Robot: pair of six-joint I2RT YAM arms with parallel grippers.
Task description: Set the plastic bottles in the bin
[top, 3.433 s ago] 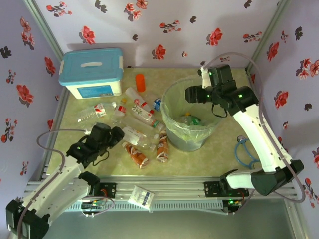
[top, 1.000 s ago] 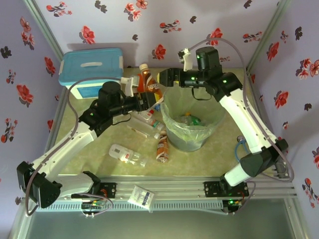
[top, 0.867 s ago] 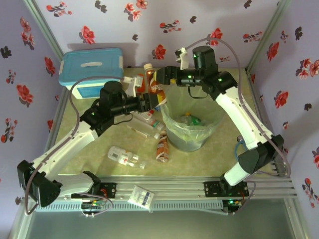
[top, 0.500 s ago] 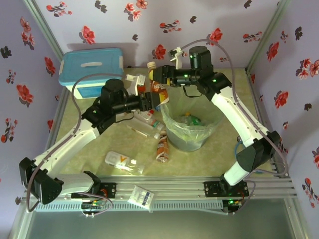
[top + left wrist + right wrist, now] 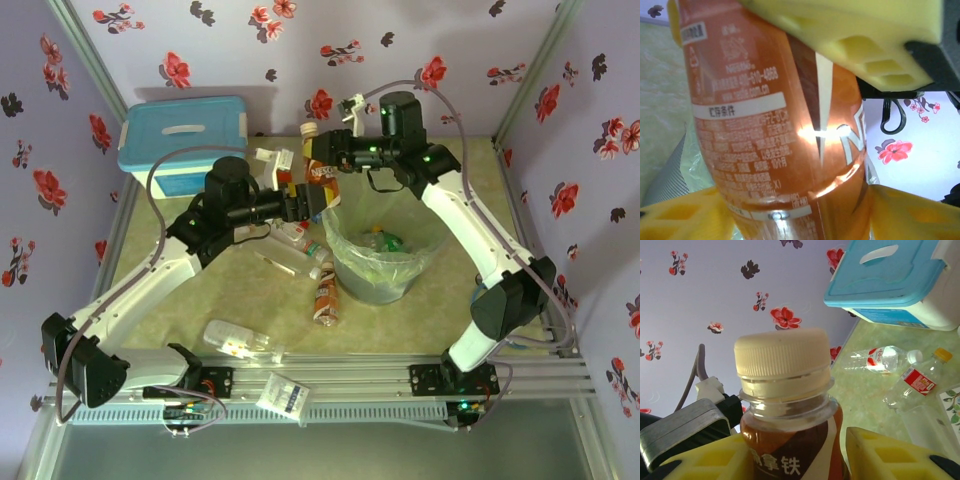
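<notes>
Bottle, orange-labelled with a cream cap, hangs over the far left rim of the bin. It is clamped at its body by our left end effector, while our right end effector sits narrow about its shoulder just under the cap, though we cannot tell whether it truly grips. To do this well, we judge, one end effector should let go before the other carries it over the liner and drops it, lest the two pull against each other; more bottles lie on the desk beside the bin.
</notes>
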